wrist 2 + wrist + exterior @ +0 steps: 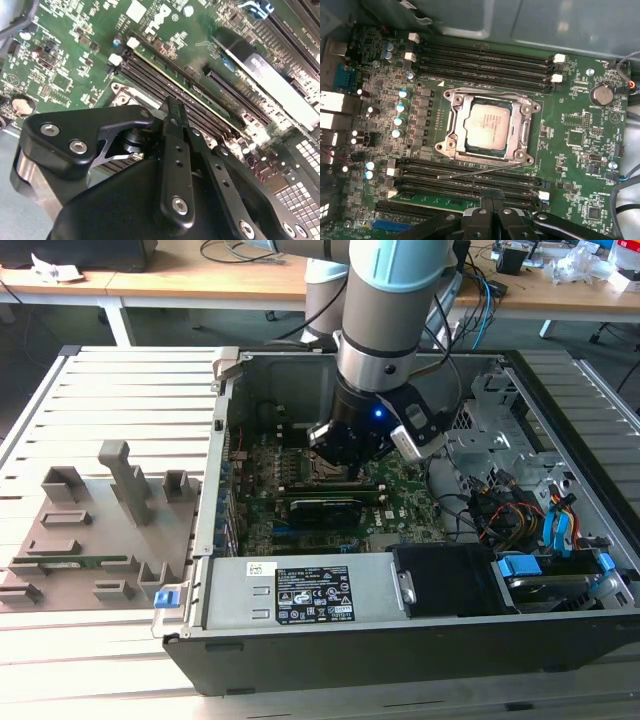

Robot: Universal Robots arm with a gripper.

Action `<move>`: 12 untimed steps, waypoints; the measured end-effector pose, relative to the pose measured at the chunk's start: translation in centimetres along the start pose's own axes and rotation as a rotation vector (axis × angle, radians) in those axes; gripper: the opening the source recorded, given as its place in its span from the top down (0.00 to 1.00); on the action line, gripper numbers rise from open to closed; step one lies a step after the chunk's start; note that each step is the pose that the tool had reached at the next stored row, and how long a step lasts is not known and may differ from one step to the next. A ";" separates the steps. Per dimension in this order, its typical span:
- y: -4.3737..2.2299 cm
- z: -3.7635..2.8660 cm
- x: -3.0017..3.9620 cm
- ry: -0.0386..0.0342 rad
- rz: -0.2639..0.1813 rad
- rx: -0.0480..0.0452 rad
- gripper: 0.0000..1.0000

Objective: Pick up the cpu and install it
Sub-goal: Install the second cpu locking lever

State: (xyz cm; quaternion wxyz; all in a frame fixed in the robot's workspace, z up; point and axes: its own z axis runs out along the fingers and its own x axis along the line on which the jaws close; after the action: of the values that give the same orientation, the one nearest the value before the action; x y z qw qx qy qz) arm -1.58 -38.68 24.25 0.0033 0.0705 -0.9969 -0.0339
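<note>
cpu (488,125) seated flat in socket frame (451,145), dead centre of motherboard (580,135), memory slots at 12 and 6 o'clock. Gripper (492,206) just above slots at 6 o'clock, fingers together, holding nothing. Open PC case (300,600) around.

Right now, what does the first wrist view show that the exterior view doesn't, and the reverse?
First wrist view: the cpu lying flat in the metal-framed socket, memory slots on both sides. Exterior view: the whole open case, the arm reaching in from above, and the grey parts tray at the exterior view's left. Both: the green motherboard and the gripper over it.
</note>
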 end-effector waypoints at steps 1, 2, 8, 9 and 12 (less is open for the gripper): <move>0.04 0.05 0.30 -0.0018 0.000 -0.0123 0.89; 0.09 0.12 0.64 -0.0044 0.000 -0.0306 0.89; 0.27 0.73 1.57 -0.0096 -0.001 -0.0669 0.89; 0.28 0.91 1.73 -0.0096 -0.001 -0.0670 0.89; 0.32 1.33 2.19 -0.0095 -0.001 -0.0671 0.89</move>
State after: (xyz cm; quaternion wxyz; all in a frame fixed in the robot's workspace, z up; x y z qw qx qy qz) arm -3.81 -38.58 22.95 0.0009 0.0706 -0.9952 -0.0677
